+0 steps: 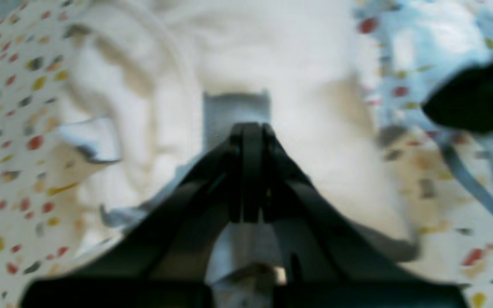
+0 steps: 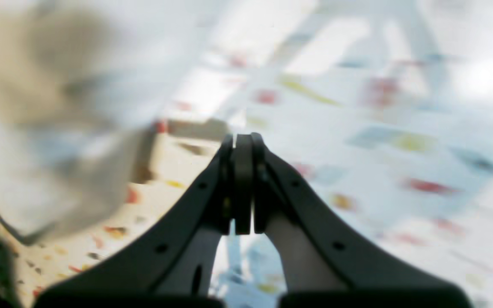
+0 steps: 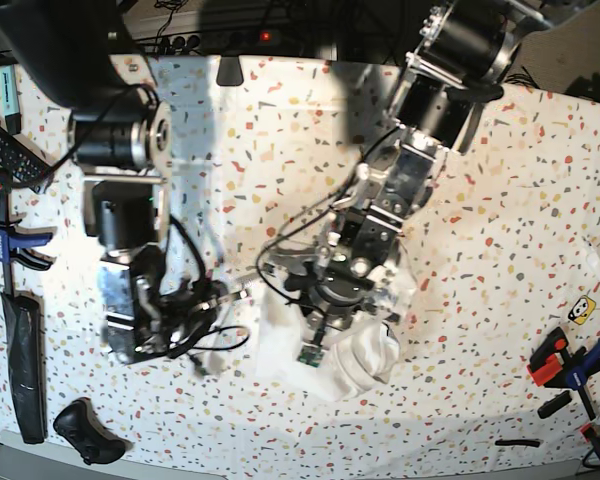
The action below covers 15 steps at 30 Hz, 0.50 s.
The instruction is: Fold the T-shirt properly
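The white T-shirt (image 3: pixel 365 360) lies crumpled in a heap on the speckled table (image 3: pixel 500 230), near its front middle. In the left wrist view the T-shirt (image 1: pixel 298 64) fills the space beyond my left gripper (image 1: pixel 250 128). That gripper is shut, and its tips hover well above the fabric. A grey patch shows beyond the tips, and no pinched fold shows. My right gripper (image 2: pixel 242 137) is shut with nothing in it, above bare table. A blurred edge of the T-shirt (image 2: pixel 54 128) lies to its left. In the base view the right arm (image 3: pixel 140 310) stands left of the heap.
Loose black cables (image 3: pixel 215 335) trail between the right arm and the shirt. Blue and orange clamps (image 3: pixel 0 240) sit at the left edge, and more clamps (image 3: pixel 570 360) at the lower right. A black handle-like object (image 3: pixel 80 430) lies at the front left.
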Motion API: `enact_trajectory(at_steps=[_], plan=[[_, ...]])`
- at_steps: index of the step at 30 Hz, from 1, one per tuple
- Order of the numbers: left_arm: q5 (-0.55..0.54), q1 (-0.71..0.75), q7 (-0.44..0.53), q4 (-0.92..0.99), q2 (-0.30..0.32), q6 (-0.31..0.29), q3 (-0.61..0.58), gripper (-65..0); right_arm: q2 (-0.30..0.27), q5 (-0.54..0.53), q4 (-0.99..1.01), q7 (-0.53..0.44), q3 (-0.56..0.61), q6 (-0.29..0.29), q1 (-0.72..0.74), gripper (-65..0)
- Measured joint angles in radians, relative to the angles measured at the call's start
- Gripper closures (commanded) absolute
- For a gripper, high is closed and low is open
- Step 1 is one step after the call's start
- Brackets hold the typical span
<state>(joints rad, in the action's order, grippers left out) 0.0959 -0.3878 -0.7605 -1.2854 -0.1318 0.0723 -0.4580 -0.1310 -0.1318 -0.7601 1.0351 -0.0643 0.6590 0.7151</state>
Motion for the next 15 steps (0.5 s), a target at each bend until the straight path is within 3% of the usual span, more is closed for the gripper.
enact_trajectory(at_steps=[2,6,11,15], plan=[[-0.059,-0.003,0.002,-0.005,-0.015,-0.013,-0.018,0.0,-0.032,0.002,-0.003,-0.037,-0.001,-0.028,0.028,0.0],[-0.108,0.015,-0.028,-0.013,-0.009,-0.105,-0.039,0.0,-0.069,0.001,-0.005,-0.158,-0.001,-0.061,0.092,0.0],[-0.203,0.137,0.082,-0.013,-0.005,-0.235,-0.042,0.0,-0.039,0.004,-0.008,-0.227,0.000,-0.064,0.116,0.0],[-0.200,0.192,0.143,-0.013,-0.004,-0.247,-0.044,0.0,0.005,0.006,-0.007,-0.227,0.000,-0.064,0.102,0.0]])
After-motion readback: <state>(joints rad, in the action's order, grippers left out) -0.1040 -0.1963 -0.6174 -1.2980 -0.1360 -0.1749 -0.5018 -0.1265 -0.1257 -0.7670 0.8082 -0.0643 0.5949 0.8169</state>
